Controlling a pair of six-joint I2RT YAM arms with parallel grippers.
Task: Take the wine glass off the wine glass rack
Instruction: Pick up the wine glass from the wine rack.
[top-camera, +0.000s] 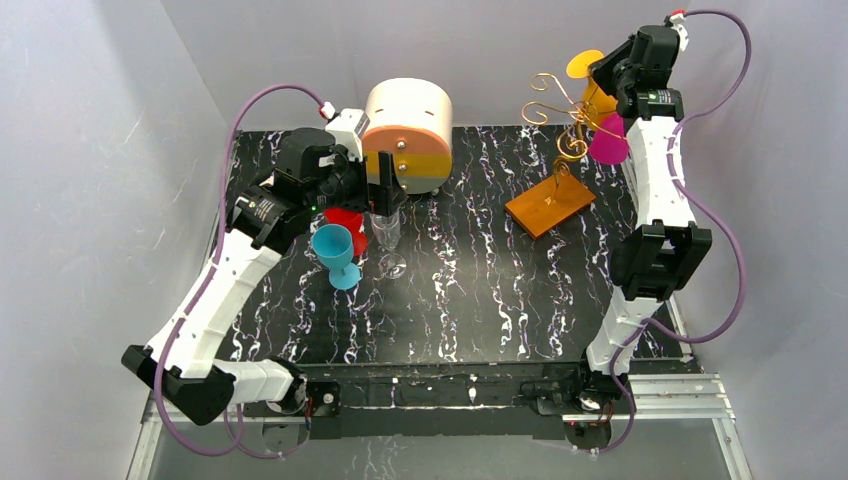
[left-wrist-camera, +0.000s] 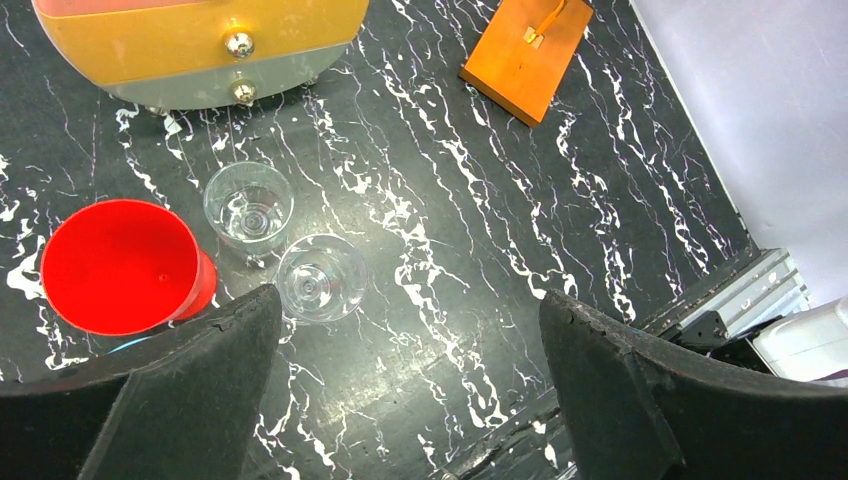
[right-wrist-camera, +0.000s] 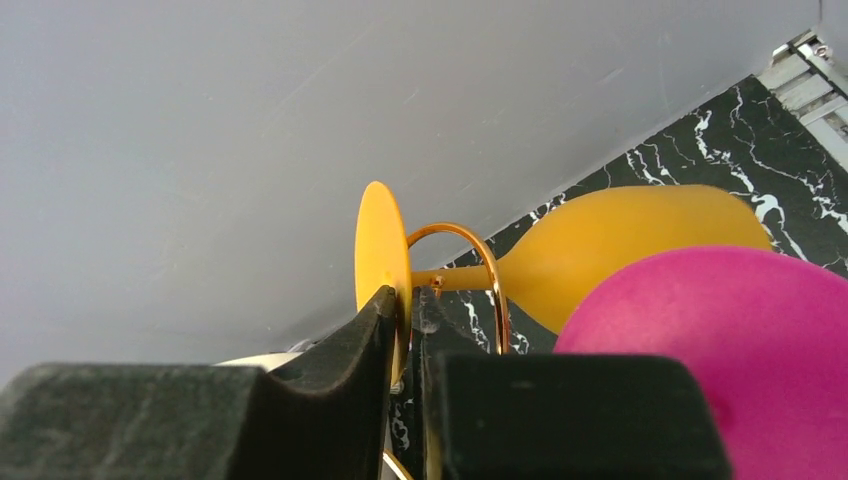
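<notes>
The gold wire wine glass rack (top-camera: 556, 112) stands on its orange wooden base (top-camera: 549, 203) at the back right. A yellow wine glass (top-camera: 597, 100) hangs upside down from one scroll arm (right-wrist-camera: 492, 275), and a pink one (top-camera: 608, 142) hangs beside it. My right gripper (top-camera: 607, 72) is up at the rack. Its two fingers are closed on the yellow glass's flat foot (right-wrist-camera: 380, 245) from both sides, and the pink bowl (right-wrist-camera: 720, 320) sits close to the right finger. My left gripper (left-wrist-camera: 410, 340) hangs open over the table at the left, holding nothing.
Two clear wine glasses (left-wrist-camera: 248, 205) (left-wrist-camera: 320, 277), a red cup (left-wrist-camera: 115, 265) and a blue goblet (top-camera: 335, 250) stand on the black marbled table under the left gripper. A round cream-and-orange drawer box (top-camera: 408, 130) is behind them. Grey walls close in behind the rack.
</notes>
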